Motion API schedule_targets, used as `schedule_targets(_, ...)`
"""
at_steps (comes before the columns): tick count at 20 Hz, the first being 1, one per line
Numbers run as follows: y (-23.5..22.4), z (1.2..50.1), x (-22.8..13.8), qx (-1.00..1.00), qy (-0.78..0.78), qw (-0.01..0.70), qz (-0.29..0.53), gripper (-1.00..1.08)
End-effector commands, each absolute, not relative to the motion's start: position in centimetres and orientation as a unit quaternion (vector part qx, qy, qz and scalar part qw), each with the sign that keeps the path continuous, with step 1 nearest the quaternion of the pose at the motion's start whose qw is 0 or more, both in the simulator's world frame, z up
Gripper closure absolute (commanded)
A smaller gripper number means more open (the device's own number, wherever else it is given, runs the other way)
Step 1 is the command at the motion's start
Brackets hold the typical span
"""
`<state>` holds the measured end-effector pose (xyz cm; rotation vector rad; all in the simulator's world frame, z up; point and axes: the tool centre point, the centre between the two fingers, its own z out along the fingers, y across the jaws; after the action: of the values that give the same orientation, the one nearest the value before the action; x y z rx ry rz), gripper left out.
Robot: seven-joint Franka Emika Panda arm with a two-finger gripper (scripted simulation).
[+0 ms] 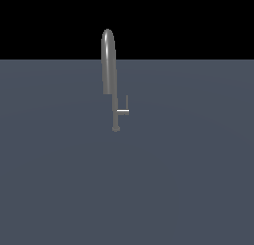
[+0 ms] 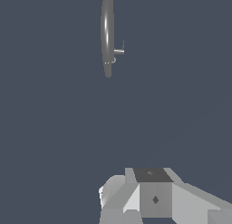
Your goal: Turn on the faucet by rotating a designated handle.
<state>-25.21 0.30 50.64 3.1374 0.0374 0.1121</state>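
Observation:
The faucet (image 1: pixel 108 60) is a tall slim grey tap with an arched spout, standing upright on a small round base on the flat grey-blue floor. The handle (image 1: pixel 124 111) is a thin L-shaped lever: a short stub off the stem toward the exterior view's right, ending in a slim upright bar. The wrist view shows the faucet (image 2: pixel 107 32) from above with the handle (image 2: pixel 120 51) beside it, far from the gripper. Only grey blocky parts of my gripper (image 2: pixel 153 197) show at the picture's edge. Its fingers are not clear. The arm does not show in the exterior view.
A plain grey-blue floor (image 1: pixel 188 179) stretches all around the faucet, with black background above its far edge. Nothing else shows.

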Motion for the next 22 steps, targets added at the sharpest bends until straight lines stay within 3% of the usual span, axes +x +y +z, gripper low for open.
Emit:
schedule_targets(1, 0.3, 50.6, -25.2, 0.999, 0.012, 0.001, 0.036, 1.08)
schedule_targets(12, 0.6, 50.3, -23.5, 1.000, -0.008, -0.018, 0.016, 1.08)
schedule_targets(22, 1.0, 49.3, -18.9, 0.995, -0.062, -0.069, -0.037, 1.08)
